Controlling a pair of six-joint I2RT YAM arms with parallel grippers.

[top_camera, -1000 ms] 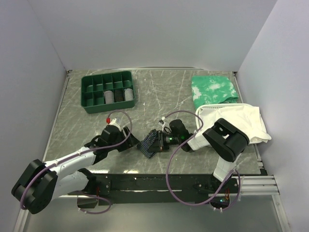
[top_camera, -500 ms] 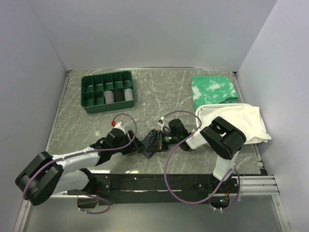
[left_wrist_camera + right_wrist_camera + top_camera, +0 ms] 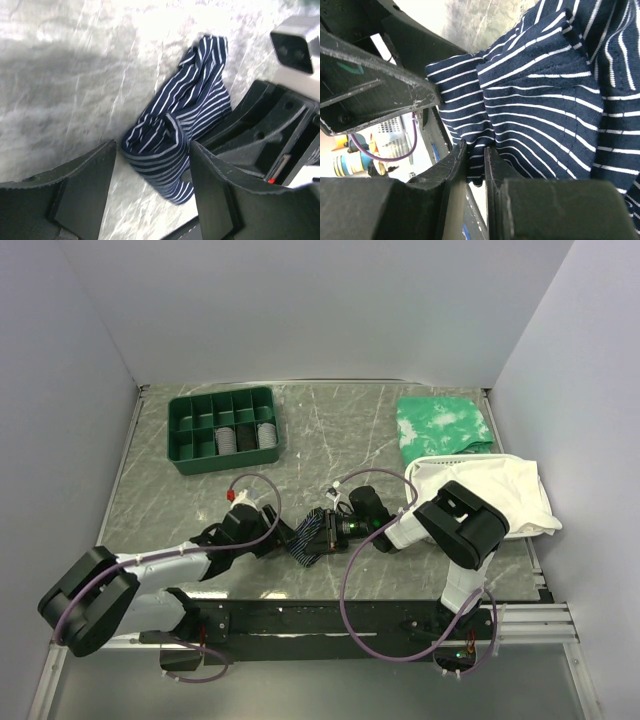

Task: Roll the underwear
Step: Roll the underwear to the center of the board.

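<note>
The underwear (image 3: 308, 538), navy with thin white stripes, lies bunched and partly rolled near the table's front edge. My right gripper (image 3: 323, 530) reaches in from the right. In the right wrist view it (image 3: 476, 155) is shut on a fold of the underwear (image 3: 540, 115). My left gripper (image 3: 284, 538) comes in low from the left and is open. In the left wrist view its fingers (image 3: 152, 167) stand on either side of the rolled end of the underwear (image 3: 175, 140), not pressing on it. The right gripper's black body fills that view's right side.
A green compartment tray (image 3: 176, 435) holding a few rolled items stands at the back left. A green-and-white mottled cloth (image 3: 443, 426) lies at the back right, with a large white cloth (image 3: 490, 492) just in front of it, close behind the right arm.
My left arm has slid right and brought its open fingers around the underwear's rolled end. The right gripper has kept its hold and barely moved.
</note>
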